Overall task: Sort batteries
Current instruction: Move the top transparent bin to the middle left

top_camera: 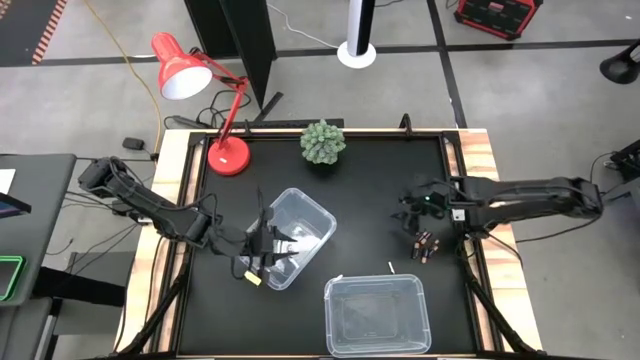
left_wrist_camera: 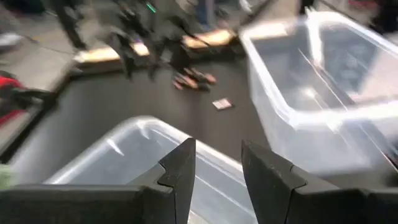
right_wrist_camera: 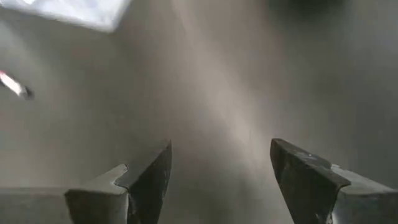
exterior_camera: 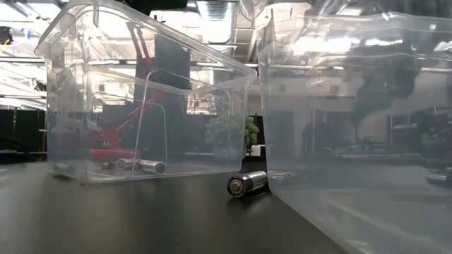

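Several dark batteries with reddish ends lie in a pile at the table's right side; they also show far off in the left wrist view. My right gripper stands open just beyond the pile, over bare table. My left gripper hangs open above the middle of the left clear bin, nothing between its fingers. Some batteries lie on that bin's floor. A second clear bin stands at the front centre, and one battery lies on the table against its wall.
A red desk lamp stands at the back left and a small green plant at the back centre. A small whitish piece lies between the front bin and the pile. Bare black table lies between the two arms.
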You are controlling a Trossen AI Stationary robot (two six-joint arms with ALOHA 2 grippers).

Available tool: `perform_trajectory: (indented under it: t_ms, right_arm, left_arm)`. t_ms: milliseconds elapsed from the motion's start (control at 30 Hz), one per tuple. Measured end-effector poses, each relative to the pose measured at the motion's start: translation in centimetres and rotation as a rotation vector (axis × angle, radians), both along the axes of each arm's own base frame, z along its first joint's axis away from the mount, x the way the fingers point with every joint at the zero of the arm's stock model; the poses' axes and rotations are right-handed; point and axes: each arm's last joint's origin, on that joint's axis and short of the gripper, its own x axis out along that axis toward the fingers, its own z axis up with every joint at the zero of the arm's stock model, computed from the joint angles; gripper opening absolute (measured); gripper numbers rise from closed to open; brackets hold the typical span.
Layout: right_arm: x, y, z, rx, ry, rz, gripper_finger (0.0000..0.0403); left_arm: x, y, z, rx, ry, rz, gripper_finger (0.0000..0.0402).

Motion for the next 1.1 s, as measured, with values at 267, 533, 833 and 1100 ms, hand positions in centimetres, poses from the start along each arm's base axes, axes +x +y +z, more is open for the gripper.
perform_trajectory:
  t_ms: [267,533,833,1100]
  right_arm:
    - [-0.8,0.7,0.8,-0.006,-0.073,0.035,0.0292]
    - [-0.8,0.6,0.8,-0.021,-0.071,0.051,0.0292]
    - [-0.8,0.6,0.8,-0.023,-0.072,0.054,0.0292]
    - [-0.8,1.1,0.8,-0.022,-0.074,0.084,0.0292]
  left_arm:
    - [-0.1,-0.5,-0.9,-0.019,0.096,-0.153,0.0123]
    - [3.4,-4.0,-0.9,0.063,0.287,-0.26,0.0123]
    - [7.0,-7.7,-1.0,0.114,0.514,-0.301,0.0123]
    - [7.5,-10.3,-0.5,0.142,0.504,-0.35,0.0123]
